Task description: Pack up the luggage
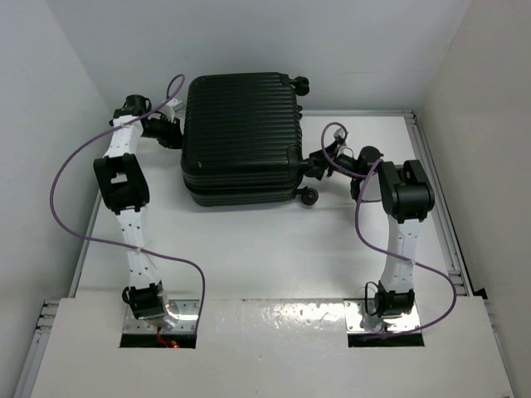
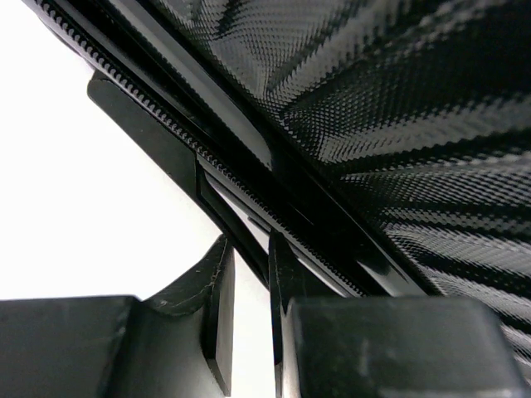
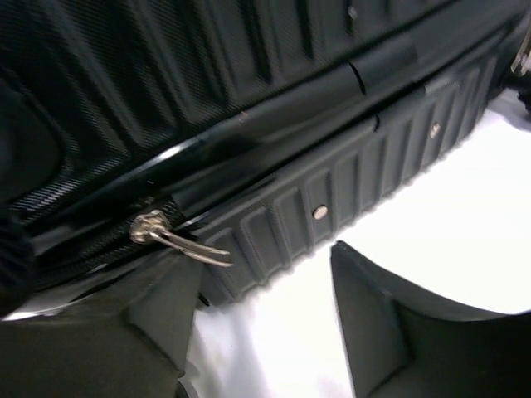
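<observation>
The luggage [image 1: 241, 133] is a black ribbed hard-shell suitcase lying flat and closed at the back middle of the table. My left gripper [image 1: 170, 131] is against its left side. In the left wrist view the left gripper [image 2: 249, 245] has only a narrow gap, with bare white table showing through it, and its tips sit just below the zipper seam [image 2: 166, 124]. My right gripper [image 1: 318, 162] is at the luggage's right side. In the right wrist view the right gripper [image 3: 261, 265] stands wide open and empty, with a metal zipper pull [image 3: 178, 240] hanging just above its left finger.
The white table [image 1: 249, 257] is boxed in by white walls on the left, back and right. Suitcase wheels stick out at the near right corner [image 1: 309, 196] and the far right corner [image 1: 300, 83]. Purple cables [image 1: 62, 178] loop beside both arms.
</observation>
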{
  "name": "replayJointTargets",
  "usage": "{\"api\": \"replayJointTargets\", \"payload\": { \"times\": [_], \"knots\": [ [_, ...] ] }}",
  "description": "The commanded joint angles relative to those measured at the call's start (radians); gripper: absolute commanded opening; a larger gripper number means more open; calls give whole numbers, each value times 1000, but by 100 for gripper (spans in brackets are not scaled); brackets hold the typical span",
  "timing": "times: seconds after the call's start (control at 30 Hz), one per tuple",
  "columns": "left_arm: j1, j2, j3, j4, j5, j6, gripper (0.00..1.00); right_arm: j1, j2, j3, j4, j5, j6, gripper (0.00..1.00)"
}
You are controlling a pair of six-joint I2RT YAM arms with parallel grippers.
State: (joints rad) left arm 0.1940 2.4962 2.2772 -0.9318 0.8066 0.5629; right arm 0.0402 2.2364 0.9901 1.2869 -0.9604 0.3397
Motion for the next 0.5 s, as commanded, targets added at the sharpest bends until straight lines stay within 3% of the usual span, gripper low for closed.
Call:
{"api": "replayJointTargets", "payload": {
  "times": [0.0,0.07,0.17,0.2,0.3,0.47],
  "knots": [
    [-85,168,-87,-179,-87,72,0,4,-69,27,336,-54,-37,61],
    [-85,168,-87,-179,-87,72,0,4,-67,25,335,-73,-53,56],
    [-85,168,-87,-179,-87,72,0,7,-69,27,335,-95,-74,41],
    [-85,168,-87,-179,-87,72,0,6,-64,28,336,-124,-80,31],
    [-85,168,-87,-179,-87,72,0,7,-60,35,335,-175,-85,11],
    [-85,106,-194,-141,-66,72,0,-6,-73,6,333,-178,-56,0]
  ]
}}
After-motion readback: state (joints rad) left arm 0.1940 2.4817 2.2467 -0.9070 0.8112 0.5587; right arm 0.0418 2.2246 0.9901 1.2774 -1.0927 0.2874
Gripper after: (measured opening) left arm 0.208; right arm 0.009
